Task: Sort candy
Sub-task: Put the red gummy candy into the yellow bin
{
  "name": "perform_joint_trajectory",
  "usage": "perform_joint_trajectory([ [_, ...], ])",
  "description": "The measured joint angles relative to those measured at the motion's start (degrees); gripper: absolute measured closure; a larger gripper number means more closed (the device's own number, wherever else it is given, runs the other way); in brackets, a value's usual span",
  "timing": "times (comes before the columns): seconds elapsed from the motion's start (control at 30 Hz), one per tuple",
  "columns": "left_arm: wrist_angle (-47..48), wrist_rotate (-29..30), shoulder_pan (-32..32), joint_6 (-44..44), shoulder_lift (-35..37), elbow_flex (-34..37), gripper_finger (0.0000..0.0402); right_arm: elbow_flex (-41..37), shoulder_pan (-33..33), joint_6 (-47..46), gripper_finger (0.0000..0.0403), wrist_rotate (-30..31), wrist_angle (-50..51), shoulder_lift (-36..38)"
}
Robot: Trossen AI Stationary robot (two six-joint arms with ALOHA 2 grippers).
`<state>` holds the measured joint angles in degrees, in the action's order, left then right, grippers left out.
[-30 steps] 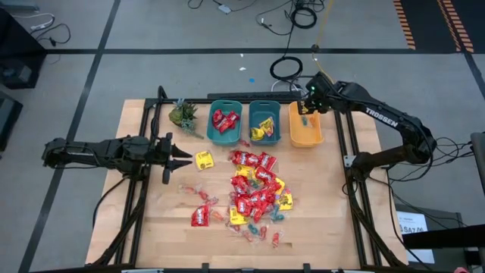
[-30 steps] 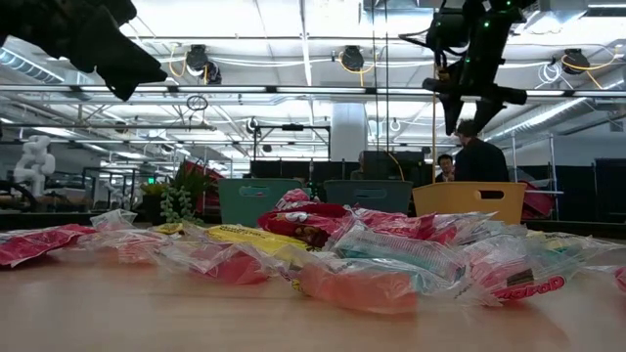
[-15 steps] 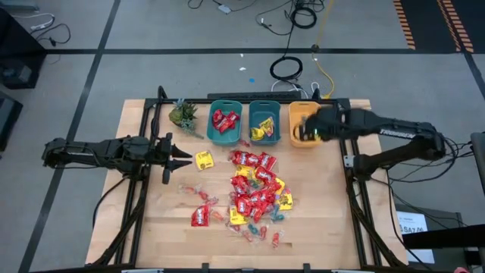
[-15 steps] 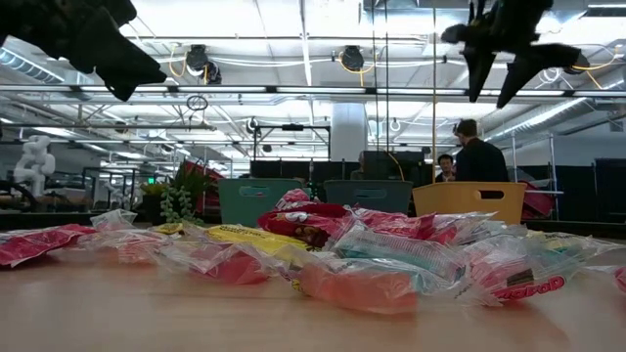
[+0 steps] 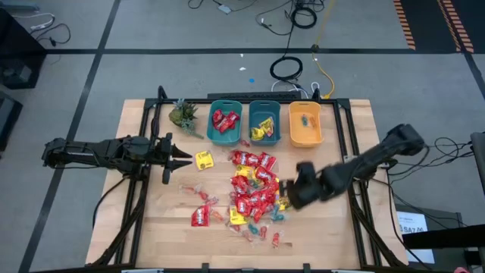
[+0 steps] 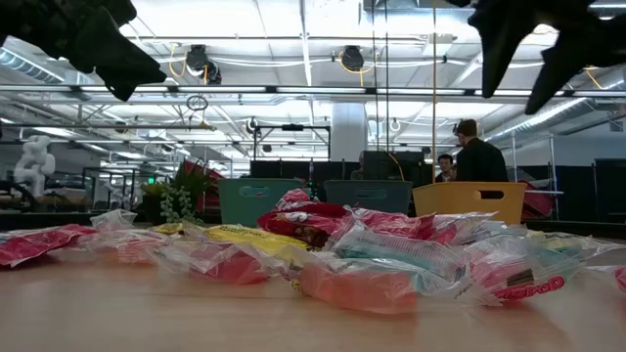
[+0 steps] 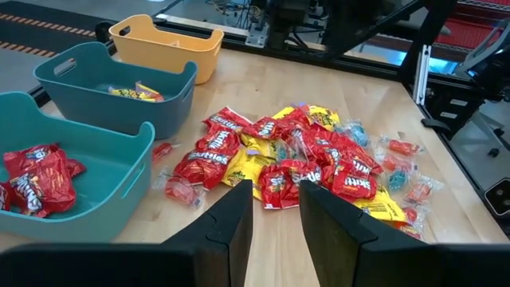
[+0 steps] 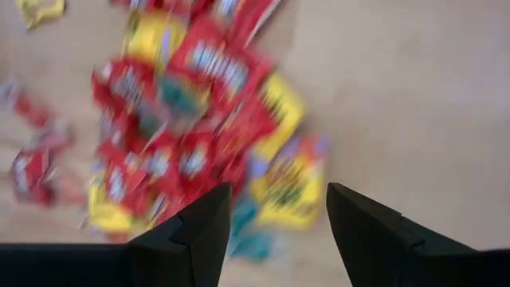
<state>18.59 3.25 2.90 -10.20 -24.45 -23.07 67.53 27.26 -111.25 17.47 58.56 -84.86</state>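
Right gripper (image 5: 286, 191) moved over candy (image 5: 254, 189), fingers spread, empty

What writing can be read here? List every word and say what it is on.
"Skittles": white lettering on the red packets in the pile, left wrist view.
Yellow packets: print too small to read.
White tag on the floor beside the table: too small to read.
Right arm: blurred, no lettering readable.
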Motion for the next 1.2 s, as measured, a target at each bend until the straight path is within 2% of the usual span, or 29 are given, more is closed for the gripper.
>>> perform_joint_trajectory([
  [0.13, 0.01, -0.01, 0.00, 0.00, -0.01, 0.00, 0.0288, 0.98, 6.21, -8.64, 0.0206, -0.61, -7.26, -7.29],
  [0.3, 0.15, -0.02, 0.00, -0.02, -0.02, 0.00, 0.0288, 7.92, 11.35, -17.25, 0.0206, -4.06, -7.92, -17.52],
  [0.43, 0.93, -0.02, 0.00, -0.03, -0.02, -0.02, 0.0288, 15.86, 12.97, -18.63, 0.0206, -4.65, -7.30, -24.68],
  [0.63, 1.86, -0.02, 0.00, -0.04, 0.00, -0.02, 0.0288, 24.70, 13.01, -18.66, 0.0206, -8.64, -3.88, -33.21],
  [1.0, 1.77, -0.02, 0.00, -0.07, -0.02, -0.02, 0.0288, 25.86, 12.55, -19.07, 0.0215, -11.81, -3.32, -39.14],
  [1.1, 1.69, -0.02, 0.00, -0.07, -0.02, -0.02, 0.0288, 25.86, 12.51, -19.04, 0.0242, -11.86, -4.11, -39.96],
  [1.2, 1.68, -0.02, 0.00, -0.07, -0.02, -0.02, 0.0288, 25.92, 12.51, -18.72, 0.0285, -11.90, -4.74, -40.22],
])
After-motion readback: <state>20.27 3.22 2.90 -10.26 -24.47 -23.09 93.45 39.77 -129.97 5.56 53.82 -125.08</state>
